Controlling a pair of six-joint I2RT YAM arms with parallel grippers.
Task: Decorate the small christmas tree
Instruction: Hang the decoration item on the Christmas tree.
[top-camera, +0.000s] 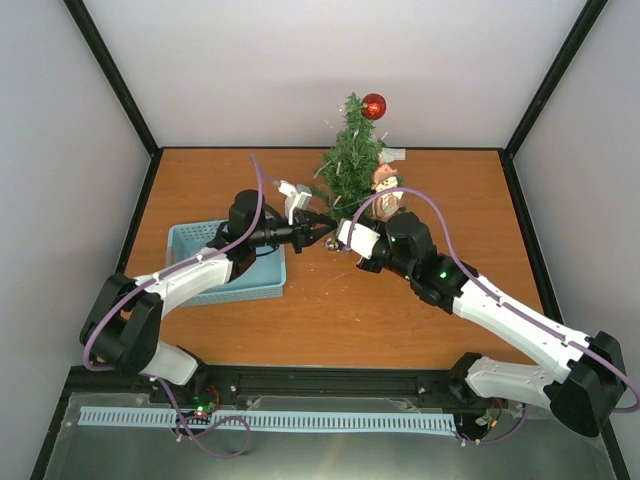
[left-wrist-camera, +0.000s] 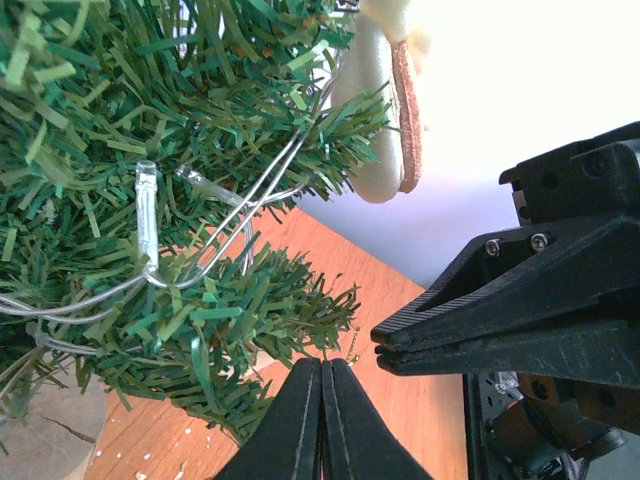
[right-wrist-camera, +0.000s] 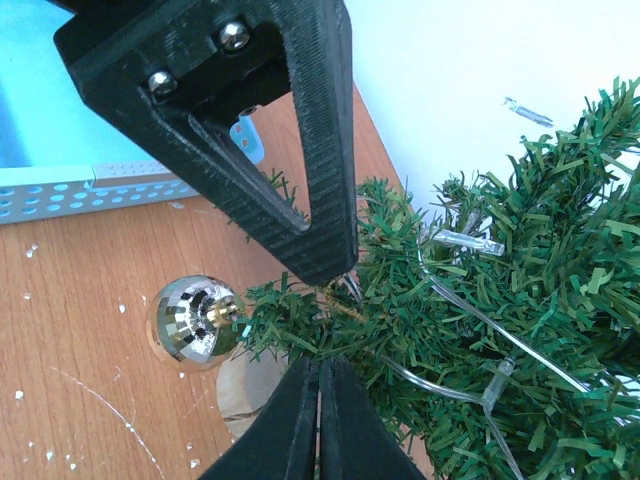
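— when both claws work this close to one low branch, what does the step call for?

— treat it as hanging the silver ball (right-wrist-camera: 195, 318) on the small christmas tree (top-camera: 350, 160). the left claw (left-wrist-camera: 322, 378) is closed, tips pressed together at the branch end. the right claw (right-wrist-camera: 320, 380) is closed too, its tips nearly against the left claw's. whether either pinches the ball's thin gold loop cannot be told. judgement: hold one claw steady at the branch, let go slowly, then back straight out along the needles. that way the string of lights (left-wrist-camera: 147, 210) is not snagged and the light tree is not tipped.

— where does the tree stand relative to the claws?

— it stands upright at the far middle of the table (top-camera: 330, 320), just beyond both claws. the tips sit among its lowest needles, above the pale round base (left-wrist-camera: 50, 440). the ball hangs at the branch tip beside both claws, close over the table; contact with the table cannot be told. the blue basket (top-camera: 230, 275) lies to the left, apart from the tree. a red ball (top-camera: 373, 105) hangs near the top, and a small figure (top-camera: 385, 185) on the right side.
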